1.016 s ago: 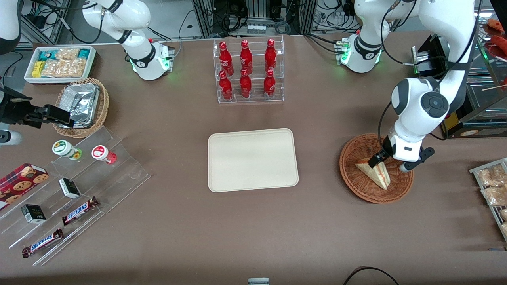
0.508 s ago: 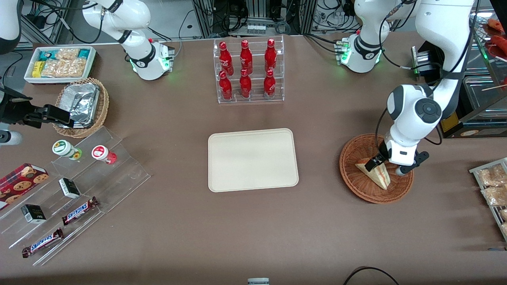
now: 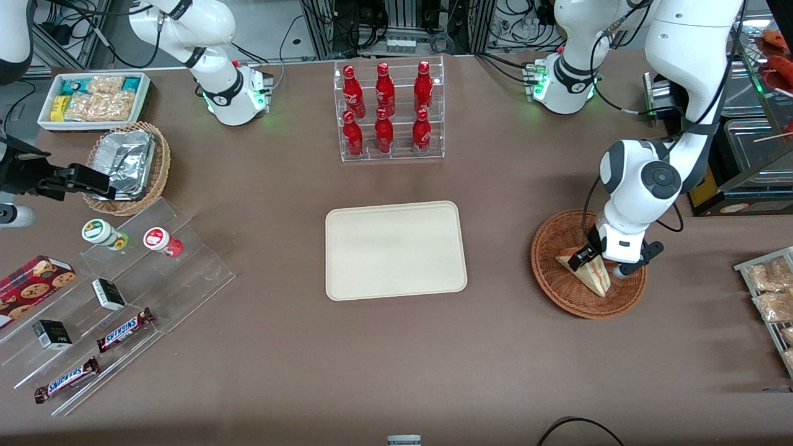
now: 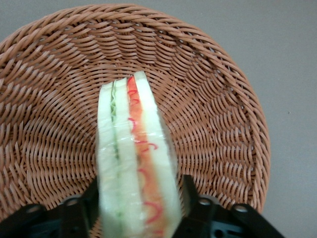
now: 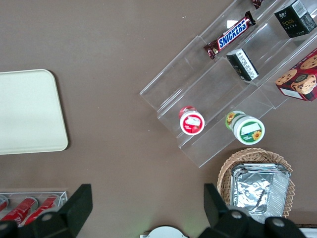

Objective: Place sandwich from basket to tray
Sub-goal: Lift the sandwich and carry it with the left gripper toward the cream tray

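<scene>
The sandwich (image 3: 593, 277), a pale bread wedge with red and green filling along its edge, stands on edge in the round reddish-brown wicker basket (image 3: 553, 291) toward the working arm's end of the table. My gripper (image 3: 599, 266) is down inside the basket and open, with one black finger (image 4: 91, 199) on each side of the sandwich (image 4: 133, 158), close against the bread. The woven basket floor (image 4: 218, 124) shows all around the wedge. The cream-beige tray (image 3: 396, 251) lies bare at mid-table, and its corner (image 5: 29, 109) shows in the right wrist view.
A clear rack of red bottles (image 3: 389, 111) stands farther from the camera than the tray. Toward the parked arm's end are a stepped acrylic shelf with snacks (image 3: 118, 291), a tan foil-filled basket (image 3: 127, 164) and a white snack bin (image 3: 93, 99). Snack packets (image 3: 771, 291) lie beside the basket.
The working arm has come lower into the basket and shifted slightly toward the tray, so its fingers now straddle the sandwich. The sandwich and basket have not moved.
</scene>
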Robot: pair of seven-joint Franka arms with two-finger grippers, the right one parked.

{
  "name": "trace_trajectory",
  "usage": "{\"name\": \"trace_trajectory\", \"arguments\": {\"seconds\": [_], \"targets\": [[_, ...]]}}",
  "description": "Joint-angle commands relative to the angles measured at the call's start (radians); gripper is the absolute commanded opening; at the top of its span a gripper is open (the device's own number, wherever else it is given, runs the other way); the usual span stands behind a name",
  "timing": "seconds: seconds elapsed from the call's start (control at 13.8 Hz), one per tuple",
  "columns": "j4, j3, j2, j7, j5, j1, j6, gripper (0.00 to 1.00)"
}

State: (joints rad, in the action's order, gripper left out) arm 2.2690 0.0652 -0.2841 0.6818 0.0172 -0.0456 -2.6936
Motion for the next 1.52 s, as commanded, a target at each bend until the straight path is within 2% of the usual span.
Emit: {"name": "trace_trajectory", "arguments": {"seconds": [0.0,0.36,0.65,0.8,1.09,1.45], "targets": [[0.000,-0.001,0.031,0.013,0.004,-0.008,0.018,0.00],[-0.042,0.002,0.184,0.005,0.007,-0.040,0.283,0.00],[-0.189,0.025,0.207,0.019,0.004,-0.172,0.499,0.00],[-0.245,0.025,0.194,0.021,0.003,-0.270,0.555,0.00],[-0.333,0.025,0.109,0.102,0.001,-0.459,0.552,0.00],[-0.515,0.025,-0.105,0.147,-0.002,-0.617,0.543,0.00]]}}
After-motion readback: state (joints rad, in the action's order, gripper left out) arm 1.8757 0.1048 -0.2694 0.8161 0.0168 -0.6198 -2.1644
